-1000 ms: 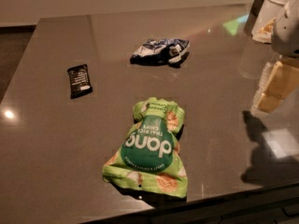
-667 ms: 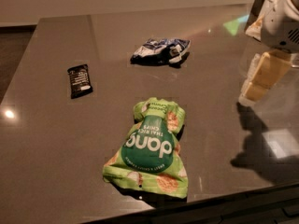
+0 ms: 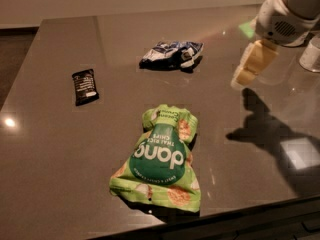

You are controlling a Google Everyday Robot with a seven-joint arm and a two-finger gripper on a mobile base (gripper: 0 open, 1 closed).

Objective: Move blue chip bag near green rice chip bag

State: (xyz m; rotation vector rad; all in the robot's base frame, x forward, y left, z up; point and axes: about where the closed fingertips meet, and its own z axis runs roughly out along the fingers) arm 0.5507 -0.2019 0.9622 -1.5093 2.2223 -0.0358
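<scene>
Gripper [image 3: 254, 64] position: upper right of the scene, cream-coloured, hanging from a white arm housing [image 3: 290, 11] above the glossy dark grey tabletop [image 3: 55, 174]. Its fingers are apart.

Blue chip bag [image 3: 172, 55] (small, wrinkled foil, dark blue and white): lies on the far middle of the tabletop, left of the gripper and clear of it.

Green rice chip bag [image 3: 160, 159] (large, bright green, with a dark green circle reading "dang"): lies flat near the front edge, well apart from the blue chip bag, its lettering upside down from this side.

Flat black rectangular bar wrapper [image 3: 85, 86]: lies toward the left, apart from both bags.

Dark arm shadow [image 3: 270, 134]: falls on the tabletop right of the green rice chip bag.
</scene>
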